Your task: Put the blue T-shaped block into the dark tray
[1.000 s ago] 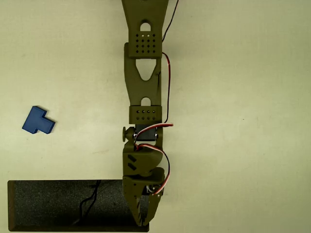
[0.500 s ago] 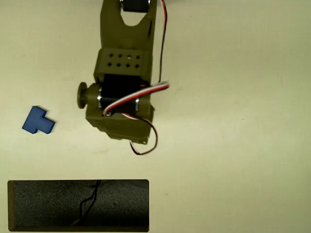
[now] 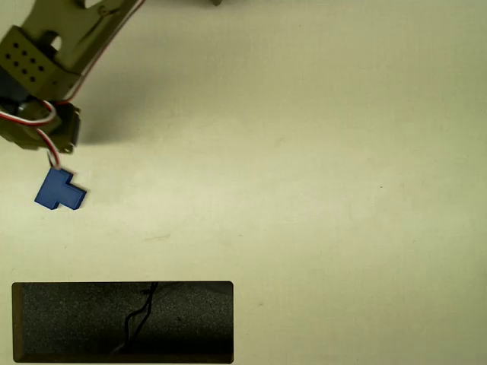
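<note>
Reaching in from the top left corner of the overhead view, the olive-green arm [image 3: 46, 61] is seen as a perforated link and a dark motor block with red and white wires [image 3: 34, 122] looped round it. Its lower end is cut by the left edge, and the fingers cannot be made out, so how far the gripper is parted and whether anything is held cannot be told. Just below the arm's lowest visible part, the blue T-shaped block [image 3: 59, 190] is found lying flat on the pale table [image 3: 319, 175], apart from the arm as far as can be judged. Well below the block, the dark tray [image 3: 122, 322] is set along the bottom edge, its speckled floor crossed by a thin dark line [image 3: 141, 313].
</note>
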Controlling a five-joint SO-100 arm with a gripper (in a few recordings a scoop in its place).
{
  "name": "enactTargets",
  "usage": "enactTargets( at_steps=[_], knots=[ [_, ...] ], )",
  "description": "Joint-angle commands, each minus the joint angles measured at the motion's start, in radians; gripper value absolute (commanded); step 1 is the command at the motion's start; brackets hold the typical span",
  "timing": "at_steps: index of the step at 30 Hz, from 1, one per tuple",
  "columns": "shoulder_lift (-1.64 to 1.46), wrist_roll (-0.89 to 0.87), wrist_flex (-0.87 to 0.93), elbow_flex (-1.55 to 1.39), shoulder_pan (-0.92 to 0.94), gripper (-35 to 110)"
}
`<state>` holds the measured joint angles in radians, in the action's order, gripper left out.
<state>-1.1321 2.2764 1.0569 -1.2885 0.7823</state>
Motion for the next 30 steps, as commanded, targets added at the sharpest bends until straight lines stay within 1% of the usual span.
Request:
enactTargets(
  at_steps=[1, 4, 6, 10, 15, 22, 30],
  knots=[
    [0.028, 0.143, 0.002, 0.060, 0.067, 0],
    [0.101, 0.236, -0.072, 0.081, 0.104, 0],
    [0.175, 0.252, -0.115, 0.147, 0.110, 0],
    [0.328, 0.169, -0.118, 0.345, 0.067, 0],
    [0.439, 0.078, -0.124, 0.489, 0.002, 0],
    [0.494, 0.020, -0.167, 0.535, -0.061, 0],
    [0.518, -0.163, -0.170, 0.574, -0.239, 0]
  ],
)
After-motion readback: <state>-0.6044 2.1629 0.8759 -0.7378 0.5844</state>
